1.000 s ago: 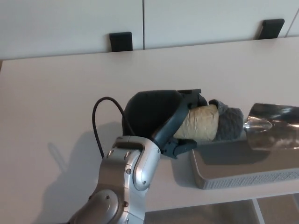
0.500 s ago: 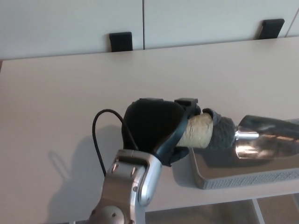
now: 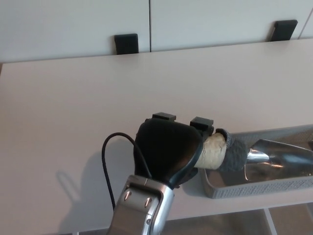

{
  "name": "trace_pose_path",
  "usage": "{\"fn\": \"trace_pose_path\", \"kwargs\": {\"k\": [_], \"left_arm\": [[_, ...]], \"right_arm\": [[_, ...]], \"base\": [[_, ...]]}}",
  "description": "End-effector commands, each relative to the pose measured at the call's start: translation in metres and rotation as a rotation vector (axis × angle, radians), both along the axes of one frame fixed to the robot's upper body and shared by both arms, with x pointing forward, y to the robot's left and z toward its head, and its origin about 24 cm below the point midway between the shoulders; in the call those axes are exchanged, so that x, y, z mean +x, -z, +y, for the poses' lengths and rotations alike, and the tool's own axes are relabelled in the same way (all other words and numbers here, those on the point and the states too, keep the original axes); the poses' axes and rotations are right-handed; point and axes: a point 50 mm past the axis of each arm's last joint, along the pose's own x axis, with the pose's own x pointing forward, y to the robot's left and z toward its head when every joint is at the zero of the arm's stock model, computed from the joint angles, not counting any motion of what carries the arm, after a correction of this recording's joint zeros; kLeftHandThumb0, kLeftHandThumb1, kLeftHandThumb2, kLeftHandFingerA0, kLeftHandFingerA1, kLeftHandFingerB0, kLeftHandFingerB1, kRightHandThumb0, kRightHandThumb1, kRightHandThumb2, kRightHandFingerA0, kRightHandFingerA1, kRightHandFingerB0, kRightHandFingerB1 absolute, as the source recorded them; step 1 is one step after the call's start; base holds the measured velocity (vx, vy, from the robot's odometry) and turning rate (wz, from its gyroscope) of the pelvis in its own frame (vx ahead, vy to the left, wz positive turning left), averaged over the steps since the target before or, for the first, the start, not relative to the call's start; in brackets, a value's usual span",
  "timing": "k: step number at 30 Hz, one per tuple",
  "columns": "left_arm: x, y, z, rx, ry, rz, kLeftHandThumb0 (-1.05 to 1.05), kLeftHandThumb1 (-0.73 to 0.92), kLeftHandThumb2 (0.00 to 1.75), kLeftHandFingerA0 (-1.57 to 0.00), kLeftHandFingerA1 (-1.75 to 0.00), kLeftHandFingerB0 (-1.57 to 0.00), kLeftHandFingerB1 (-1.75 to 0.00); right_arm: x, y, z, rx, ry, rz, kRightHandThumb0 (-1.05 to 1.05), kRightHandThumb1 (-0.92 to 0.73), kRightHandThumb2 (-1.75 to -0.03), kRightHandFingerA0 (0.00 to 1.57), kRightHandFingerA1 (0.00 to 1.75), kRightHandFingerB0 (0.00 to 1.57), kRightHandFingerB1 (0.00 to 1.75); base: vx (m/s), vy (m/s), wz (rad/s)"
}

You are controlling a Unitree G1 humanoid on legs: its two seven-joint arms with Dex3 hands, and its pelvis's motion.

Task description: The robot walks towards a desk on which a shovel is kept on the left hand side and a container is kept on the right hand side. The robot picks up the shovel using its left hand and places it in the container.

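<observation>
Your left hand (image 3: 171,152) comes up from the bottom edge of the head view on its silver forearm (image 3: 144,210), and its fingers (image 3: 202,125) are wrapped tight around the handle of the shovel (image 3: 230,152). The pale, cork-coloured part of that handle sticks out just past the fingers on their right side, then a grey collar, then the shiny metal scoop, which runs away from the fingers to the picture's right edge. The scoop sits inside the container (image 3: 254,185), a grey, textured tray at the tabletop's near right corner; you cannot tell from this angle whether the metal touches the container's floor or hangs just above it. The container's left end lies directly below and just right of the fingers, with the handle crossing over its far part. A black cable (image 3: 108,166) loops out from the wrist on the side opposite the shovel. Beyond the fingers, the pale tabletop (image 3: 98,98) stretches back to the white wall, where two black brackets (image 3: 126,43) sit at its far edge. Your right hand does not show.
</observation>
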Motion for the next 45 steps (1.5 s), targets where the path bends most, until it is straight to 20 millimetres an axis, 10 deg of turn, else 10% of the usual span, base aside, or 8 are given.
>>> {"fn": "trace_pose_path", "kwargs": {"k": [1,9,10,11,15,37,38,45], "left_arm": [[-0.002,-0.004,-0.003,0.045,0.039,-0.084,-0.44,0.75,0.63,-0.98,-1.24,-0.81,-0.54],[-0.004,-0.005,-0.008,0.005,0.063,-0.075,-0.44,0.78,0.63,-1.01,-1.21,-0.88,-0.66],[-0.004,-0.006,-0.009,0.007,0.066,-0.069,-0.45,0.78,0.64,-1.00,-1.23,-0.89,-0.69],[-0.004,-0.005,-0.009,0.009,0.069,-0.068,-0.45,0.76,0.62,-1.01,-1.23,-0.89,-0.67],[-0.006,-0.006,-0.016,0.072,0.063,-0.094,-0.49,0.78,0.63,-0.97,-1.26,-0.89,-0.82],[-0.012,0.000,-0.037,0.071,0.110,-0.047,-0.51,0.76,0.63,-1.08,-1.16,-0.76,-0.47],[-0.016,0.006,-0.047,0.155,0.131,0.021,-1.05,0.63,1.03,0.00,-0.01,0.00,-0.04],[-0.026,0.017,-0.059,0.277,0.158,0.131,-1.03,0.61,1.03,0.00,0.00,0.00,-0.05]], "right_arm": [[0.000,-0.002,-0.007,-0.024,-0.011,0.004,-0.21,-0.59,-1.05,0.27,0.63,0.09,0.54],[0.000,-0.002,-0.008,-0.016,-0.006,0.006,-0.23,-0.59,-1.05,0.26,0.62,0.08,0.54],[0.000,-0.002,-0.008,-0.008,0.000,0.006,-0.22,-0.77,-0.72,0.29,0.62,0.11,0.49],[0.000,-0.002,-0.008,-0.006,0.003,0.007,-0.21,-0.59,-1.05,0.25,0.62,0.07,0.53],[-0.001,-0.002,-0.008,-0.009,0.004,0.009,-0.20,-0.59,-1.05,0.25,0.61,0.08,0.53],[-0.001,-0.003,-0.008,-0.018,-0.013,0.010,-0.18,-0.59,-1.03,0.26,0.61,0.10,0.53],[0.001,-0.004,-0.008,-0.023,-0.023,0.004,-0.19,-0.59,-1.05,0.27,0.62,0.13,0.55],[0.005,-0.006,-0.009,-0.030,-0.041,-0.005,-0.19,-0.59,-1.05,0.27,0.62,0.13,0.55]], "base": [[0.00,0.000,0.00],[0.00,0.000,0.00],[0.00,0.000,0.00],[0.00,0.000,0.00],[0.00,0.000,0.00],[0.00,0.000,0.00],[0.00,0.000,0.00],[0.00,0.000,0.00]]}}
